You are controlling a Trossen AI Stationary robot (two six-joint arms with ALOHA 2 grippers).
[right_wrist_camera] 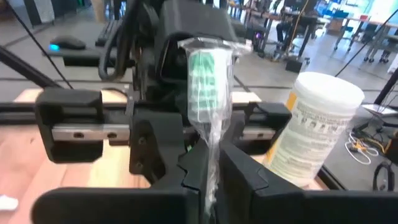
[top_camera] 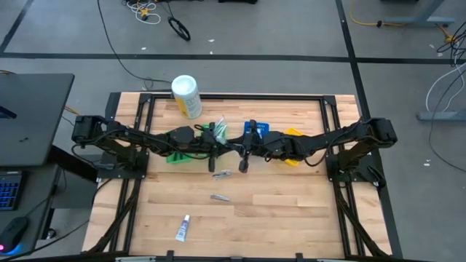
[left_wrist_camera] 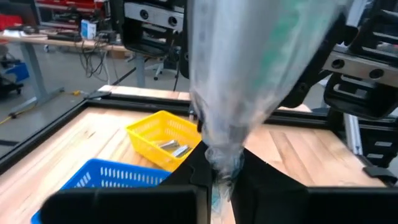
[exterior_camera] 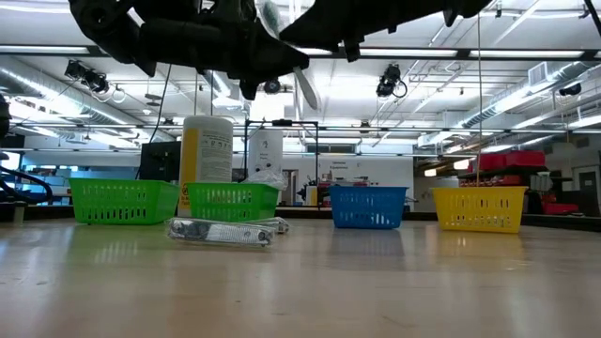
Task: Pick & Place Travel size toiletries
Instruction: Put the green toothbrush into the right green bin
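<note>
High view: wooden table (top_camera: 277, 211) w/ both arms stretched in over its middle. White-and-yellow canister (top_camera: 186, 96) lies near the far edge. Bins in a row: green bin (exterior_camera: 124, 201), second green one (exterior_camera: 228, 201), blue bin (exterior_camera: 367, 207), yellow bin (exterior_camera: 480, 208) — silvery pieces (left_wrist_camera: 173, 147) inside the yellow.

Left gripper (left_wrist_camera: 219, 177) and right gripper (right_wrist_camera: 211, 167) meet mid-table, raised; each is clenched on the same clear-wrapped green toothbrush (right_wrist_camera: 208, 78), held off the table.

Smaller items on the table: silvery packet (exterior_camera: 220, 231), another silvery piece (top_camera: 219, 196), white tube (top_camera: 183, 228) near the front edge.
</note>
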